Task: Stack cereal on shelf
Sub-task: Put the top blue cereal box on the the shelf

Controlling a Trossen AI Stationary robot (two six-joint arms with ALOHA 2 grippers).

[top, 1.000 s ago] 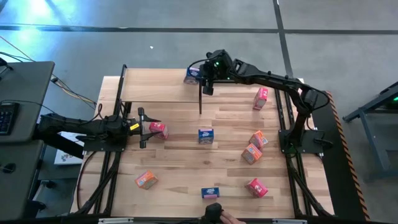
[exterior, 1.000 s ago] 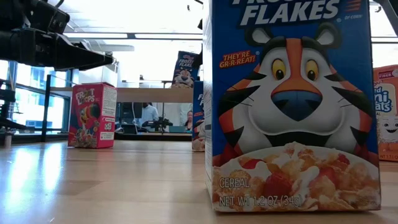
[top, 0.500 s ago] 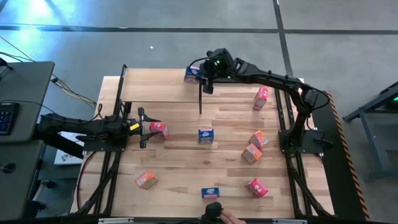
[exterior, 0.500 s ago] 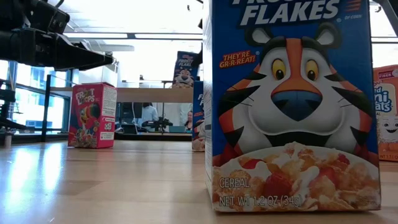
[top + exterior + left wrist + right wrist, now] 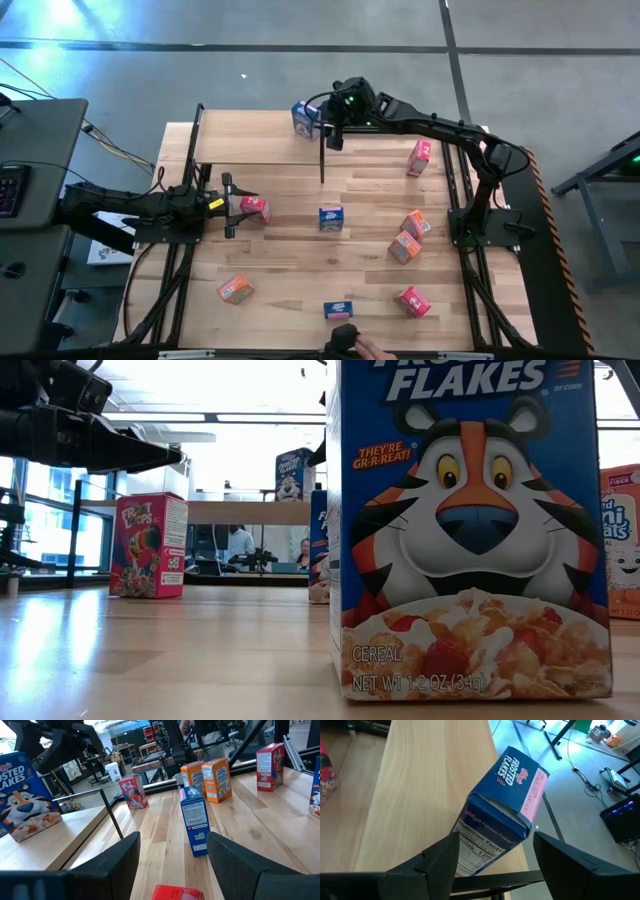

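The right gripper (image 5: pixel 322 116), jaws parted, is releasing a Frosted Flakes box (image 5: pixel 303 116) on the shelf (image 5: pixel 250 135); it should be backing away straight to avoid tipping it.

The shelf (image 5: pixel 250 135) is a light wood board with thin black posts. One blue cereal box (image 5: pixel 303 117) stands on it, maybe a bit tilted. The other boxes sit on the table: two blue (image 5: pixel 330 218) (image 5: pixel 338 309), three pink-red (image 5: pixel 254 208) (image 5: pixel 420 156) (image 5: pixel 412 301) and three orange (image 5: pixel 235 290) (image 5: pixel 415 225) (image 5: pixel 404 246), two of the orange ones close together.
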